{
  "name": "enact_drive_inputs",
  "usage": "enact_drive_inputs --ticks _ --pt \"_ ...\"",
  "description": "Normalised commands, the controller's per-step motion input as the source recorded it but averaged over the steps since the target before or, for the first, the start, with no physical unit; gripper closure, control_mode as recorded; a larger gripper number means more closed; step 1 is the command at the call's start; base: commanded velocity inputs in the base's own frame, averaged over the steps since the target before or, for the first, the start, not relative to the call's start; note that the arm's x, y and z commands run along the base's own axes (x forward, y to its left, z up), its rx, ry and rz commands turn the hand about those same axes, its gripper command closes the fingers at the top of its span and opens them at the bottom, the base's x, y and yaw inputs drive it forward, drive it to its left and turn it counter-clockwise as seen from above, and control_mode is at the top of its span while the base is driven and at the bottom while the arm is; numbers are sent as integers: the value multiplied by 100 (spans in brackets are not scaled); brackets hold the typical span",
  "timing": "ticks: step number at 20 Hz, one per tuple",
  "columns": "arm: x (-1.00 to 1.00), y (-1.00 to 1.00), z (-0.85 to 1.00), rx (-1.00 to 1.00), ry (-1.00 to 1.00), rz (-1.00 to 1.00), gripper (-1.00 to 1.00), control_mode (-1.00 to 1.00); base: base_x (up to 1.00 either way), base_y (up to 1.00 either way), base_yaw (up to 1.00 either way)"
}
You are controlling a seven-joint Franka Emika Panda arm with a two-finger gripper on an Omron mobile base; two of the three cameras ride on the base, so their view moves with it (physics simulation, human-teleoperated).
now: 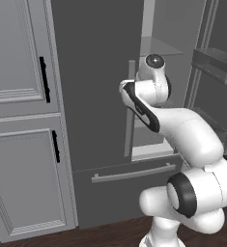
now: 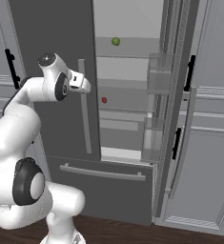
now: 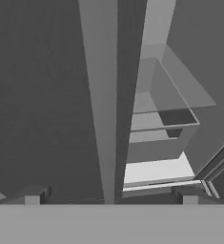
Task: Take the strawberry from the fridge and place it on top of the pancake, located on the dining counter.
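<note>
Red strawberry [image 2: 104,100] seemingly beyond end effector [image 2: 87,87]

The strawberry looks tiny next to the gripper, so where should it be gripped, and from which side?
Pinch the strawberry across its middle, coming straight in from the fridge's open front above its shelf. It is small and roundish, so any pair of opposite sides should do. The gripper is open, outside by the left door's edge.

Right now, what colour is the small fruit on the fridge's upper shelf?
Green; the round fruit shows best in the right base view.
</note>
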Motion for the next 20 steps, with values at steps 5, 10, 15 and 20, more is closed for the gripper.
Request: enact_drive_inputs --ticks 5,10,15,20 --pt "56 -5 0 8 0 0 -100 -100 0 0 0" --pt "52 0 0 4 -1 5 -100 -100 0 0 0" --pt "41 0 -4 2 -1 4 -100 -100 0 0 0" --pt "22 0 -15 0 -9 0 -100 -100 0 0 0"
